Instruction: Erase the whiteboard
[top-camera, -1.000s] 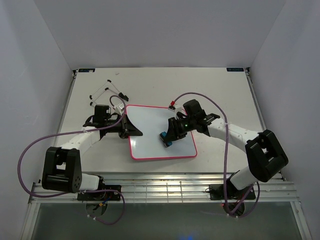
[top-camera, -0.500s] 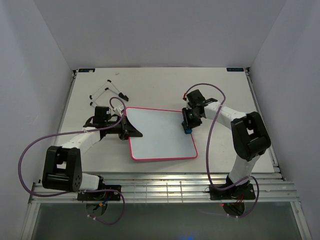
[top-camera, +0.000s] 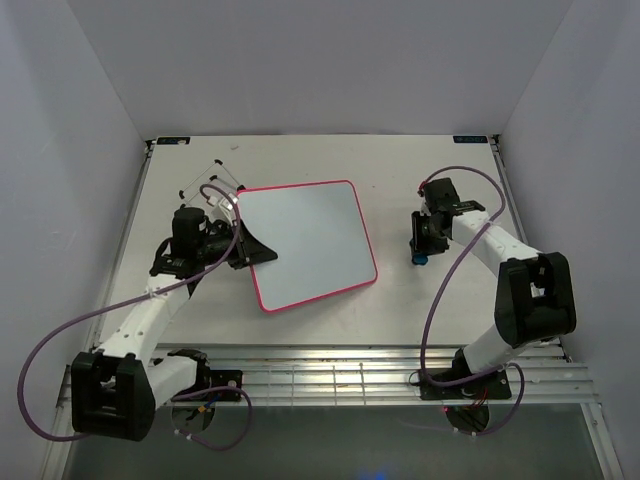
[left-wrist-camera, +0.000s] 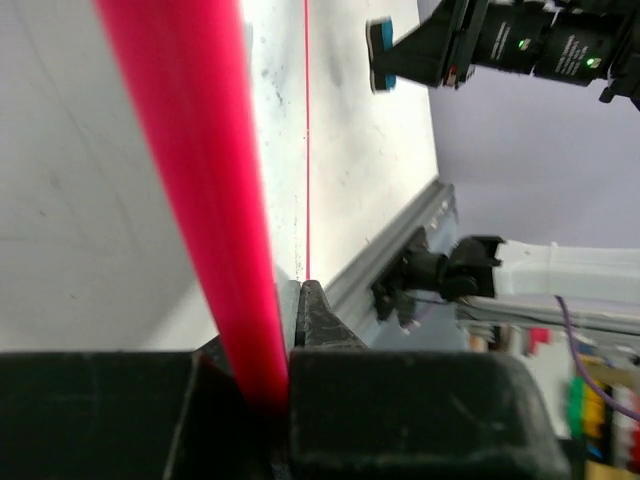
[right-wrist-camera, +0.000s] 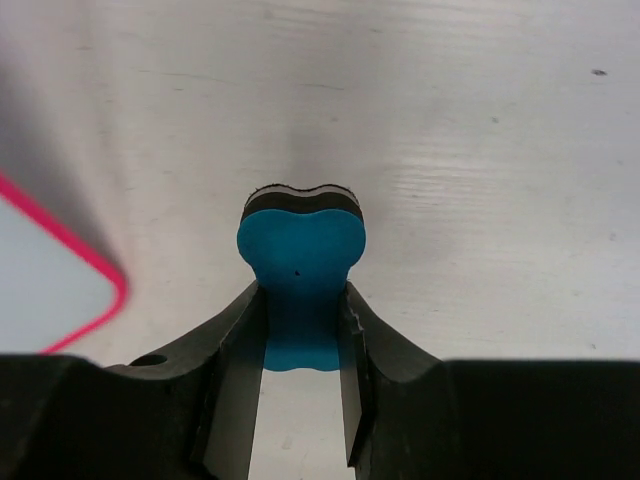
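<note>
Because the whiteboard (top-camera: 305, 245) appears thin, stiff, light and slippery, hold it at the rim: the left claw (top-camera: 240, 247) is clenched on its left edge, tilting it off the bench (top-camera: 450, 180); the right claw (top-camera: 420, 252) grasps the blue eraser (right-wrist-camera: 300, 270), apart

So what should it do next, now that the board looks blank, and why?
Probably the right gripper should lower the blue eraser onto the table and let go. The whiteboard shows no writing, the eraser is held off to its right over bare table, and the left gripper is clamped on the board's edge, so the wiping looks finished.
</note>
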